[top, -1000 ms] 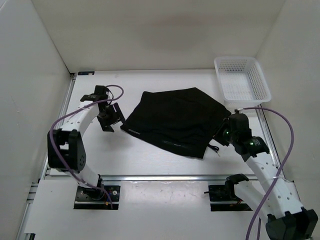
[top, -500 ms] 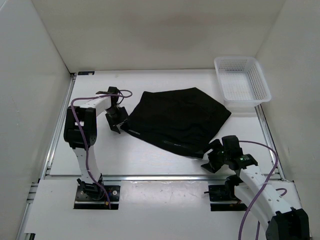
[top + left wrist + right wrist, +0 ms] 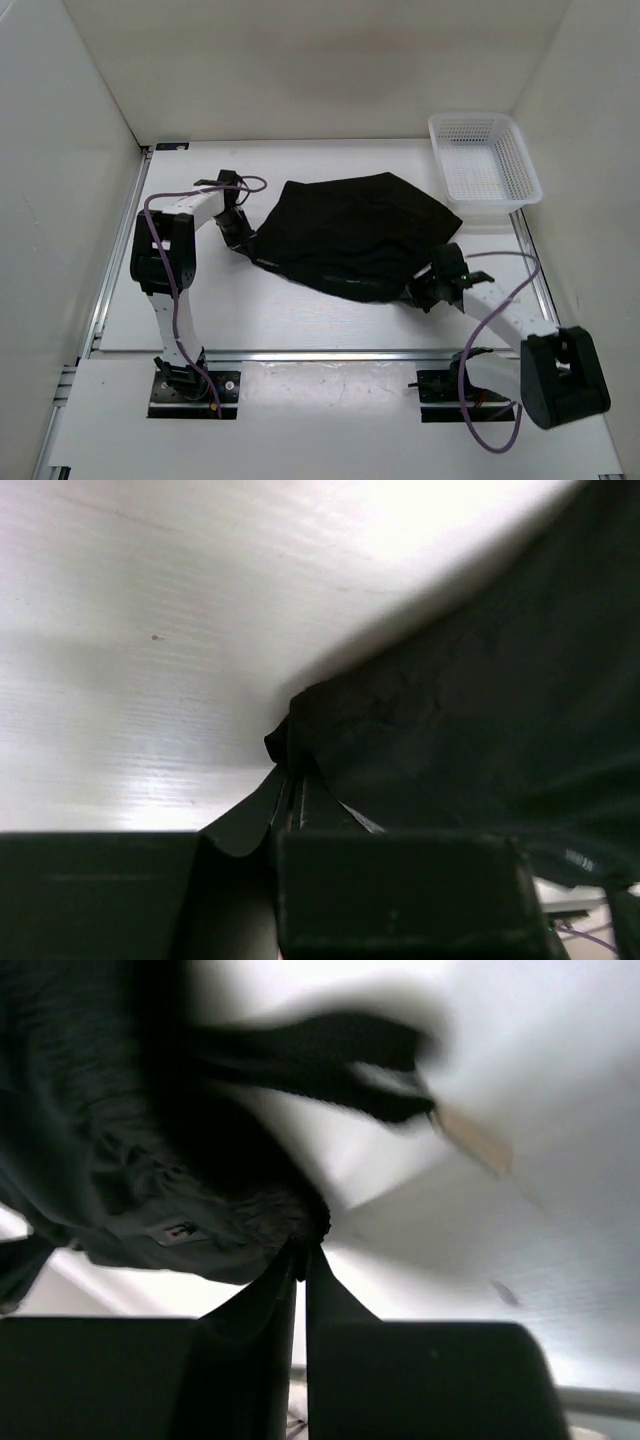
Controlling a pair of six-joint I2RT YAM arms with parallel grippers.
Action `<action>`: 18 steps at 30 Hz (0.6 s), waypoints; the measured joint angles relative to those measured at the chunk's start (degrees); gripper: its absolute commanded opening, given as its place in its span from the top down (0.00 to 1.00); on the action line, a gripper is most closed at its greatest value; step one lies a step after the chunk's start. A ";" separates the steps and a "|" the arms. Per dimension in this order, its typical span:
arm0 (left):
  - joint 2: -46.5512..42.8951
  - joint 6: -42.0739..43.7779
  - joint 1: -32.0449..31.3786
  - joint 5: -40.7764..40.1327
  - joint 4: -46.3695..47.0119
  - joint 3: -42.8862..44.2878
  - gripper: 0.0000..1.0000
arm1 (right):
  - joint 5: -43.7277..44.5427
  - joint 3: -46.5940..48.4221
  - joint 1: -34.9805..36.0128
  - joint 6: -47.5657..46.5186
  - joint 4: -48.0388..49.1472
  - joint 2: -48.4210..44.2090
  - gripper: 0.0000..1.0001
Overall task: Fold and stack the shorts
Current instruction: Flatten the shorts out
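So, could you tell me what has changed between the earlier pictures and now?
The left gripper moved right onto the shorts and shut on their left corner. The right gripper drew back toward its base, then came in and pinched the near right corner. The shorts and the white basket stayed in place.
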 measured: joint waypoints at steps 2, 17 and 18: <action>0.00 0.00 0.04 0.22 -0.74 1.84 0.90 | 2.49 6.05 -0.04 -3.08 -0.07 4.31 0.99; -21.88 -1.20 7.43 4.46 -3.15 13.14 0.55 | 9.46 28.00 3.76 -41.27 12.48 -7.19 0.85; -25.33 -1.22 6.99 4.63 -2.75 8.15 0.41 | 10.69 23.87 4.31 -41.55 12.02 -10.12 0.61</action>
